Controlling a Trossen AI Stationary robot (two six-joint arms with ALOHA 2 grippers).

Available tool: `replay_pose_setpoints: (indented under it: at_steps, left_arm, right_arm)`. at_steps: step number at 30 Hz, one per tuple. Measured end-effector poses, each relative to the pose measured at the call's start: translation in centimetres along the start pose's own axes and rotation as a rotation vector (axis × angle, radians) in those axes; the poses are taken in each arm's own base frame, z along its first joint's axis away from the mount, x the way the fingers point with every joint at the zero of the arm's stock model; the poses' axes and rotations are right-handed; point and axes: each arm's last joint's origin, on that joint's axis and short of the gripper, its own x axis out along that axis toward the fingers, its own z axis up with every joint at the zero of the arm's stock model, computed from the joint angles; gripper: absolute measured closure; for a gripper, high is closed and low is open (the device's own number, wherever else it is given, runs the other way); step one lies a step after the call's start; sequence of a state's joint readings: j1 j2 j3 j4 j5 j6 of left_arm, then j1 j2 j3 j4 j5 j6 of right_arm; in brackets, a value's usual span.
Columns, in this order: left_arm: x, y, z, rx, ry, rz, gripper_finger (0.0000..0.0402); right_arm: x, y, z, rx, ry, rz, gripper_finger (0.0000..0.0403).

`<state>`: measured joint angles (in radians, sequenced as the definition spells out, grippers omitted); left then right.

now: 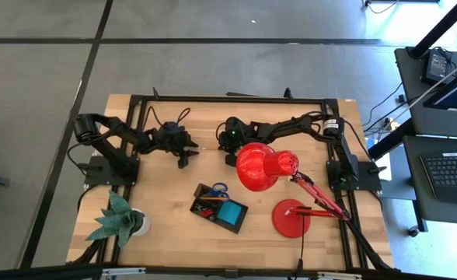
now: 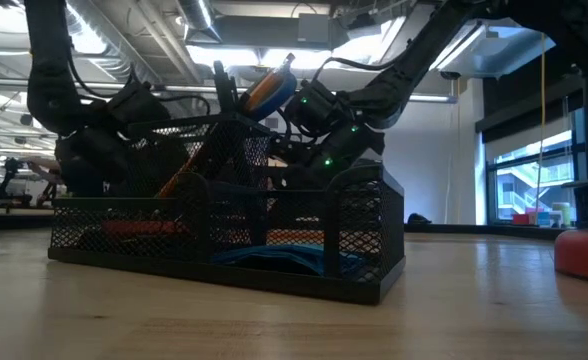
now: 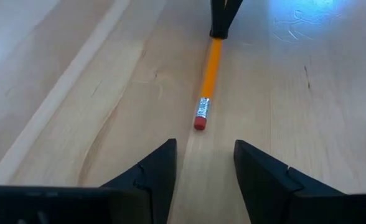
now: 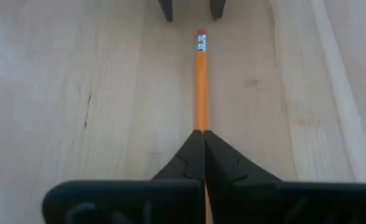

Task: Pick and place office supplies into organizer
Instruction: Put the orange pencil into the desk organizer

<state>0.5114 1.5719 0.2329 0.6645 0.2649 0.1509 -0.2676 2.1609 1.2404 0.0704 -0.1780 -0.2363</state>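
Pencil (image 4: 200, 87): yellow-orange wood, silver ferrule, red eraser at one end. It lies flat on the table (image 1: 166, 210) at the far middle, between the two grippers, with the eraser end toward the left arm.

Right gripper (image 4: 203, 138): fingers pressed together, pinching the pencil partway along.

Left gripper (image 3: 205, 163): fingers spread, apart from the pencil, just short of the eraser end and in line with it.

Organizer (image 1: 220, 208): black mesh tray, nearer than the pencil and well apart from it, at the table's middle. It holds a blue pad (image 1: 231, 211), blue-handled scissors (image 1: 219, 188) and orange-red items too small to tell.

Red lamp (image 1: 266, 166): shade just right of the organizer, base nearer and to the right.

Green plant (image 1: 120, 219): near left corner.
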Motion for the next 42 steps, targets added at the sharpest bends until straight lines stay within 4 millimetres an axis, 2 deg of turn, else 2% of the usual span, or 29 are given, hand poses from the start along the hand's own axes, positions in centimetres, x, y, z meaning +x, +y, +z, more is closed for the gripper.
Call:
replay_pose_setpoints:
  at_steps: [13,29,42]
  left_arm:
    - [0.1,0.1,0.1,0.004,-0.019,0.003,0.0250]
    - [3.0,0.5,-1.5,0.012,-0.149,-0.014,0.0253]
    - [2.3,0.5,-2.6,0.018,-0.129,-0.011,0.0258]
  right_arm:
    - [0.0,0.0,0.0,0.020,-0.001,-0.001,0.0399]
    - [0.0,0.0,0.0,0.019,-0.001,-0.001,0.0398]
    - [0.0,0.0,0.0,0.019,-0.001,-0.001,0.0398]
